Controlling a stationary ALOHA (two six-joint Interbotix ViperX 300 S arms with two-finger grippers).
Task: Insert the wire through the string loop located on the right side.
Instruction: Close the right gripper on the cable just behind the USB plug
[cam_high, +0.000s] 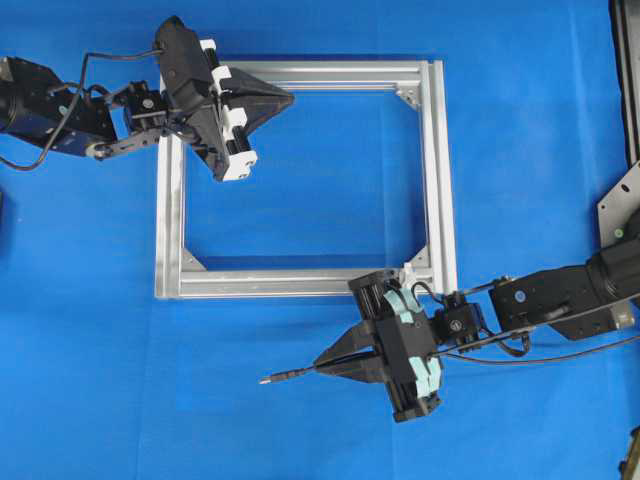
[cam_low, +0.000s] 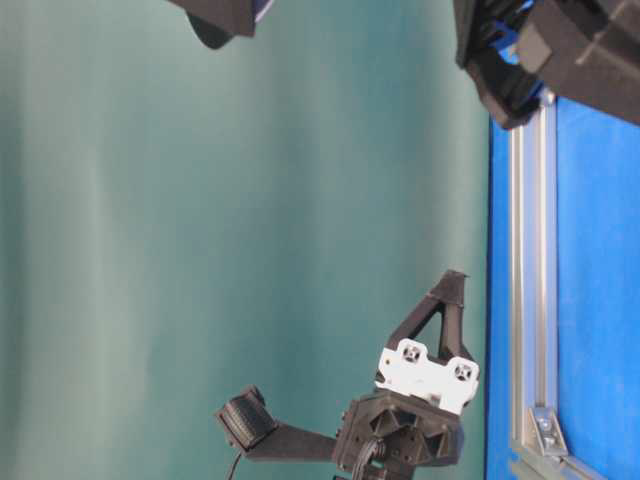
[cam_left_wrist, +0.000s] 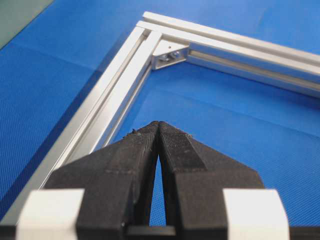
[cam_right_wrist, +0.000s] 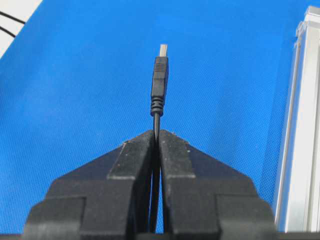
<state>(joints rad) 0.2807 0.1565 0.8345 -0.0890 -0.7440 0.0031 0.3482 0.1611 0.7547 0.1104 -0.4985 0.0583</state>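
Note:
The wire (cam_high: 290, 375) is a thin black cable, and its plug (cam_right_wrist: 159, 75) has a metal tip that points left over the blue cloth. My right gripper (cam_high: 320, 364) is shut on the wire just behind the plug, below the frame's lower rail; in its wrist view the right gripper (cam_right_wrist: 156, 132) has the cable pinched between its fingers. A tiny white tag, probably the string loop (cam_high: 406, 269), shows at the frame's lower right corner, beside the right gripper's body. My left gripper (cam_high: 290, 97) is shut and empty over the frame's upper left part; the left gripper (cam_left_wrist: 158, 123) has its tips touching.
The square aluminium frame (cam_high: 438, 170) lies on the blue cloth, with silver corner brackets (cam_left_wrist: 167, 54) inside its corners. One rail (cam_right_wrist: 300, 130) runs close along the right gripper's right side. The wire's slack trails right (cam_high: 560, 356) under the right arm.

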